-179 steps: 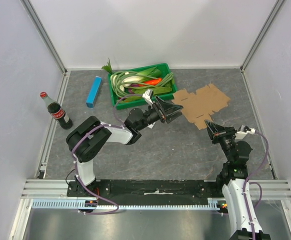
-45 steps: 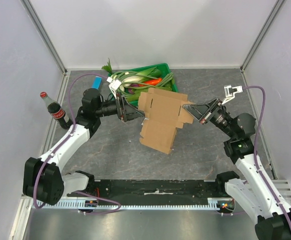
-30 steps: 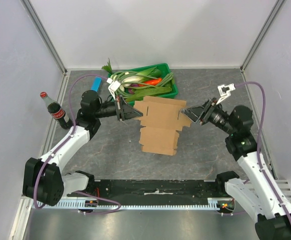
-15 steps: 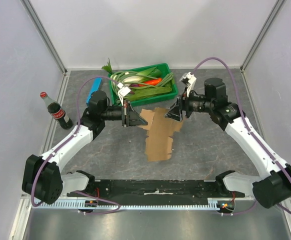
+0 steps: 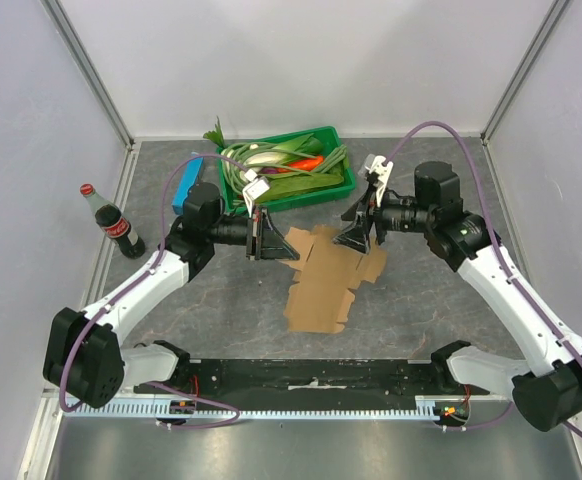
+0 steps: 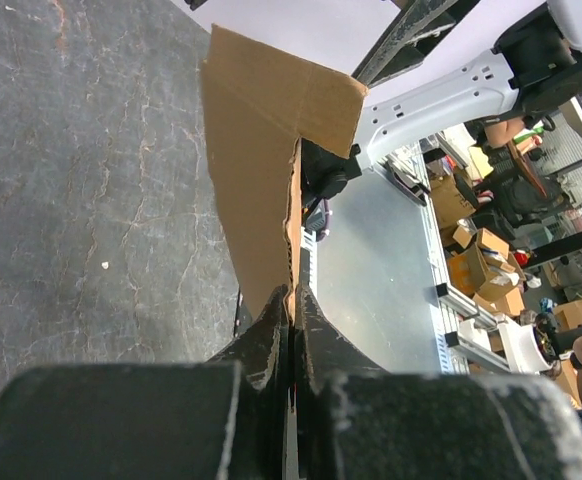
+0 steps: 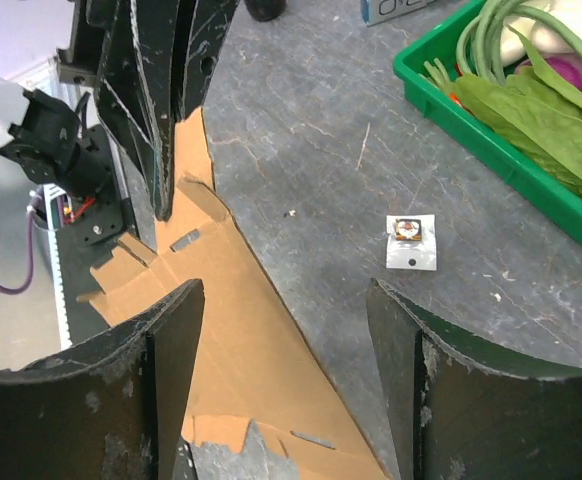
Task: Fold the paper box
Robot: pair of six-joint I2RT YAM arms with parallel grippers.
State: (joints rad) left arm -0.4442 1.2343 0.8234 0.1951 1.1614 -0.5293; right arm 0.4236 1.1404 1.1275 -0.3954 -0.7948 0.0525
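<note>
- Compared with half a second ago, more of the brown face of the paper box point(image 5: 321, 285) visible from above: far end spread wider and sunk lower.
- Compared with six seconds ago, moved from flat beside the green tray point(image 5: 301, 133) at the right to the middle of the table point(image 5: 221, 300).
- Released by the right gripper point(image 5: 356, 236) since one second ago; fingers point(image 7: 161, 380) now far apart in the wrist view, clamping nothing, only cardboard lying lower down behind the gap.
- Still pinched at the far left corner by the left gripper point(image 5: 289, 250), jaws closed tight on a thin cardboard edge.
- Dark grey, stone-patterned table top, with plain white walls point(image 5: 301, 60) on three sides and metal rails point(image 5: 91, 70) in the corners.
- Also on the table: green tray full of vegetables point(image 5: 271, 165) at the back, blue box point(image 5: 181, 196) and cola bottle point(image 5: 111, 222) at the left, small white card point(image 7: 413, 242) near the tray, not touching.
- Long axis of the paper box running from far side to near side, near end a little more to the left; near end seemingly down on the table, far end lifted where pinched, notched side toward the right gripper.
</note>
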